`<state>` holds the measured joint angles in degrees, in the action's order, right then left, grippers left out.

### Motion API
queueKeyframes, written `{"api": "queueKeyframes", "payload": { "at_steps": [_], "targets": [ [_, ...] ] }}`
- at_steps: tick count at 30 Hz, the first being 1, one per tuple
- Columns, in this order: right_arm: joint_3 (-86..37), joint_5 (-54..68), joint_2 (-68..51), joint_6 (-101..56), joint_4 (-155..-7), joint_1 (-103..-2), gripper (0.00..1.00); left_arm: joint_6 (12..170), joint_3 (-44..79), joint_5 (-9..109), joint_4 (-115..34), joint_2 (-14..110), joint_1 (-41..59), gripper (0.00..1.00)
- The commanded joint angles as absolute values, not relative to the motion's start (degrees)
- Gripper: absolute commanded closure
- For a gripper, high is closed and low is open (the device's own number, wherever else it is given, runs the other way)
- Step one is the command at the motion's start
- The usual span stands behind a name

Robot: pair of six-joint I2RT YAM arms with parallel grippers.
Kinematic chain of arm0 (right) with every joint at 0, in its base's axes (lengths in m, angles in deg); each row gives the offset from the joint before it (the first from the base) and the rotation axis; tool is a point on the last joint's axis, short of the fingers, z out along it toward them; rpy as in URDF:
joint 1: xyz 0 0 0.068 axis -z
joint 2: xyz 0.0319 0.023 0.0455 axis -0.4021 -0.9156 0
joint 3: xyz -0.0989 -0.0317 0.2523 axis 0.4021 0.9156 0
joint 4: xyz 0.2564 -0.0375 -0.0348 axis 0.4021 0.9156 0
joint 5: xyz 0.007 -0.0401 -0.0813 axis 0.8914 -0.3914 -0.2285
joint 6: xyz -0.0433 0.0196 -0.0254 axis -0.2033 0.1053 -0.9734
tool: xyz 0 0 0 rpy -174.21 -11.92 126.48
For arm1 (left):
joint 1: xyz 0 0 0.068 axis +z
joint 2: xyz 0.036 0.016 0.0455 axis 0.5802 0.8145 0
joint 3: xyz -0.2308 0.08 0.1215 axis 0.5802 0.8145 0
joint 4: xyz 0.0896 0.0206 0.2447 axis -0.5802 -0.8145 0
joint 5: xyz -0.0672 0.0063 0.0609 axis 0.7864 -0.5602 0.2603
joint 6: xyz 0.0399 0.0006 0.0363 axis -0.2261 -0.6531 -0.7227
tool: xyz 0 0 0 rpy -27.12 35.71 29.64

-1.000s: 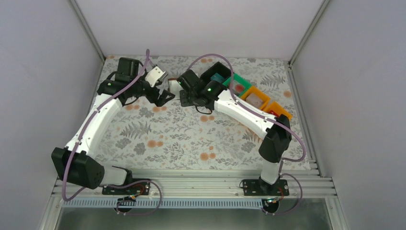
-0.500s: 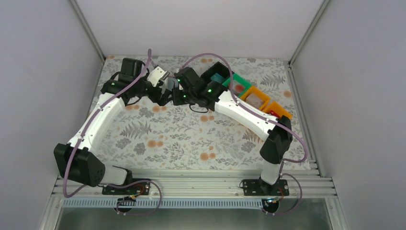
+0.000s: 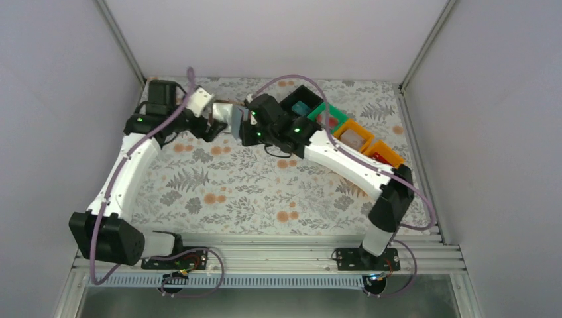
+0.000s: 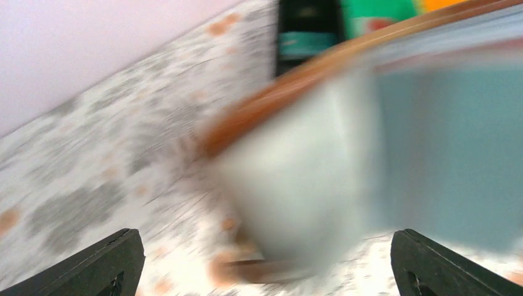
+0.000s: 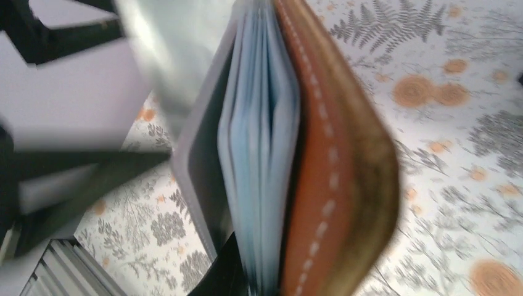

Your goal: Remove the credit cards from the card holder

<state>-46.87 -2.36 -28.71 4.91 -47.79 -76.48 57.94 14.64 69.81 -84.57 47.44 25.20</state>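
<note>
- The right fingers (image 5: 213, 280) are clamped on the wallet (image 5: 336, 160), holding it on edge over the far middle of the floral surface (image 3: 265, 192).
- The wallet is brown outside, with pale blue layers packed inside. Whether these are cards or slots cannot be told.
- The left fingers (image 4: 108, 265) are wide apart and grip nothing. They face the wallet's open side from its left, and it is blurred in their view.
- A teal card (image 3: 303, 107) lies in the black bin (image 3: 293, 98), just behind the right wrist.
- A green bin (image 3: 339, 114) and orange bins (image 3: 361, 132) continue the row to the right.
</note>
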Motion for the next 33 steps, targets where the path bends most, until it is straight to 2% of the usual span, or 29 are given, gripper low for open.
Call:
{"api": "queueKeyframes", "payload": {
  "at_steps": [1, 12, 17, 19, 26, 33],
  "targets": [
    [-44.4, -2.7, -19.0, 3.5, -44.9, -75.6, 0.96, 54.6, 13.3, 66.7, -86.4, 49.4, 34.7, 0.00],
    [-42.1, -0.9, -16.6, 1.9, -45.9, -74.2, 0.96, 52.4, 12.3, 81.8, -90.0, 48.2, 38.2, 0.00],
    [-40.7, 7.6, -17.3, 4.4, -51.0, -71.8, 0.96, 51.8, 9.7, 82.2, -91.6, 45.4, 32.3, 0.00],
    [-40.3, 7.7, -17.7, 6.2, -52.5, -70.9, 0.96, 52.3, 8.8, 76.9, -91.4, 45.5, 28.6, 0.00],
    [-35.3, 11.2, -18.9, 14.0, -62.6, -68.0, 0.96, 53.2, 8.6, 47.3, -86.3, 47.2, 13.8, 0.00],
    [-33.7, 14.6, -21.0, 19.4, -67.8, -65.4, 0.96, 48.7, 7.1, 36.8, -85.7, 48.4, 3.4, 0.00]
  ]
}}
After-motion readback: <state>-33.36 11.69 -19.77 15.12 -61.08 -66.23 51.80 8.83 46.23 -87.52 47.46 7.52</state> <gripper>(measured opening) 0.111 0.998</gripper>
